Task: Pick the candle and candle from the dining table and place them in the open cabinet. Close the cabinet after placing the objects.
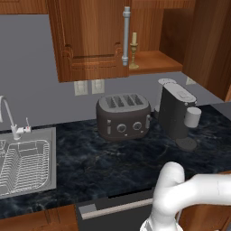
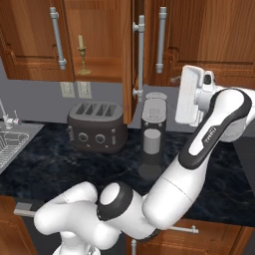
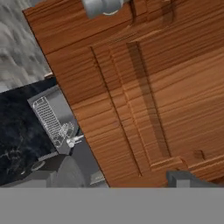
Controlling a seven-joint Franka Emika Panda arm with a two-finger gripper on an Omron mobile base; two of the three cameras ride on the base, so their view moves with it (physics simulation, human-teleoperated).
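Note:
A slim pale candle [image 1: 134, 38] [image 2: 80, 42] on a gold candlestick stands on the shelf of the open cabinet [image 1: 155, 61] [image 2: 102, 67]. The cabinet's right door [image 2: 128, 60] [image 1: 207, 45] swings out toward me, and its silver bar handle [image 2: 141, 50] [image 3: 105, 6] faces right. My gripper [image 2: 182, 97] [image 3: 113, 180] is raised to the right of that door and faces its panelled outer side [image 3: 144, 96] from close by. The fingers stand wide apart with nothing between them. The dining table is out of view.
On the black marble counter [image 1: 113, 158] below the cabinet stand a dark toaster [image 1: 122, 116] [image 2: 96, 125] and a coffee machine [image 1: 177, 113] [image 2: 153, 132]. A steel sink [image 1: 25, 164] with a rack and tap sits at the left. The cabinet's left door [image 1: 90, 40] is closed.

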